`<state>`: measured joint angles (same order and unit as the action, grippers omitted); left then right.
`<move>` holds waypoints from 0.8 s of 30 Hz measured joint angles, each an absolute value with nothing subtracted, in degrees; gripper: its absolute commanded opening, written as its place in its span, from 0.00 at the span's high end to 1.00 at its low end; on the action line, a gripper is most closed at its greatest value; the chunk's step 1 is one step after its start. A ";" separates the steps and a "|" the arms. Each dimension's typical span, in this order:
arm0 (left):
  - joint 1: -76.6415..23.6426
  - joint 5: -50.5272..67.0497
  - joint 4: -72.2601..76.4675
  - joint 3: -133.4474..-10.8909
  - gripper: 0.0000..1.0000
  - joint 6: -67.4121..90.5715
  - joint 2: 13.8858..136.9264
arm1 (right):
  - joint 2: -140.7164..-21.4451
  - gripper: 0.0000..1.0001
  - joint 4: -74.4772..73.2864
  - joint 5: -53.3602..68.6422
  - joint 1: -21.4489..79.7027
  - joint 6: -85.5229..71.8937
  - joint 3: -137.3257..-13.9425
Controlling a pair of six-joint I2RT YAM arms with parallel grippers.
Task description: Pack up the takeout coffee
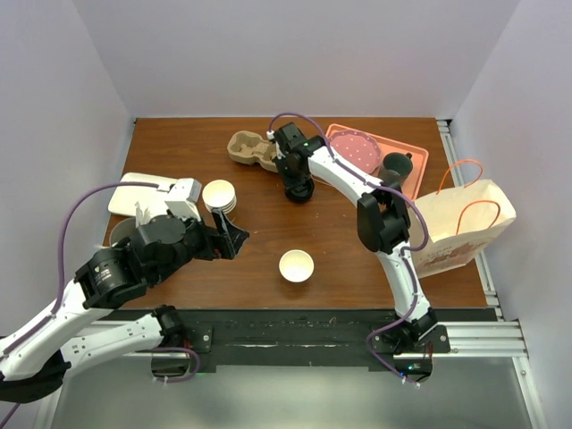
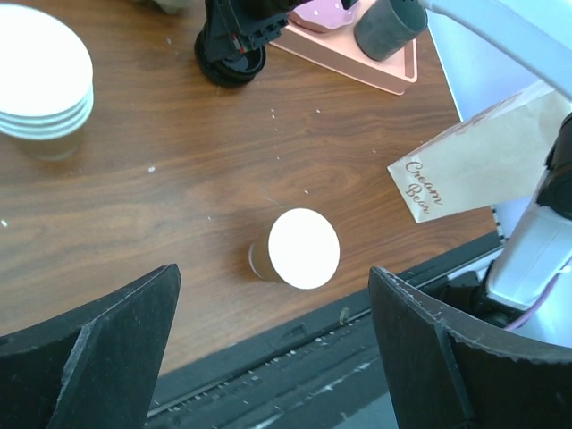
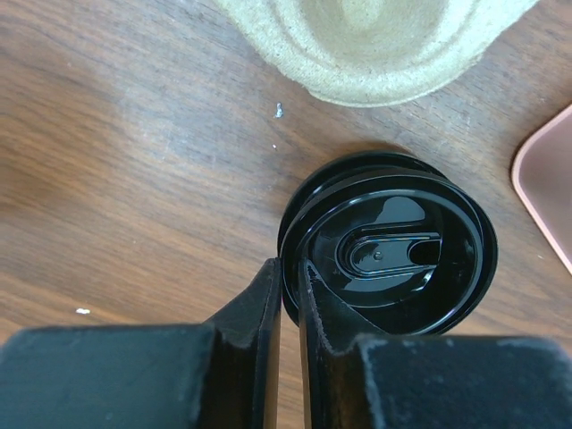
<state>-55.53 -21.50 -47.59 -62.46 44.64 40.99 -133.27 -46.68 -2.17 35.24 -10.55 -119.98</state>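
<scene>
The right claw (image 3: 288, 268) is clenched on the left rim of a black lid (image 3: 393, 255), with one finger outside the rim and the other over the top of the lid. The lid is tilted on top of another black lid, with its drinking hole up. Just behind the lid is a brown pulp carrier (image 3: 375, 45), near it but not touching. To the right of the lid is a pink tray (image 1: 416, 156), and a dark cup (image 1: 396, 165) is on this tray. The left claw (image 2: 273, 357) is released, with its two fingers spread wide, and it hangs above the near part of the counter and holds nothing. The coffee cup (image 2: 299, 250) stands upright on the counter in front of this claw, near the front edge and alone. It has pale tan sides and an open top with no lid on it, and it is well apart from the black lid. A stack of white cups (image 2: 40, 76) stands to the left of it, close to the left arm. A paper bag (image 1: 460, 223) with orange handles lies at the right edge of the counter.
</scene>
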 measured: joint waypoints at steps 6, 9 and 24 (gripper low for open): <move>-55.53 -22.76 -43.44 -61.43 0.09 35.27 40.84 | -127.24 0.93 -48.95 1.28 35.24 -10.26 -119.74; -55.53 -19.66 -38.35 -59.05 0.24 26.57 40.14 | -117.84 0.92 -50.19 7.70 35.24 -10.17 -116.88; -55.59 4.54 -23.11 -51.40 0.22 -20.25 37.19 | -75.79 0.91 -48.93 43.86 35.73 -9.41 -87.13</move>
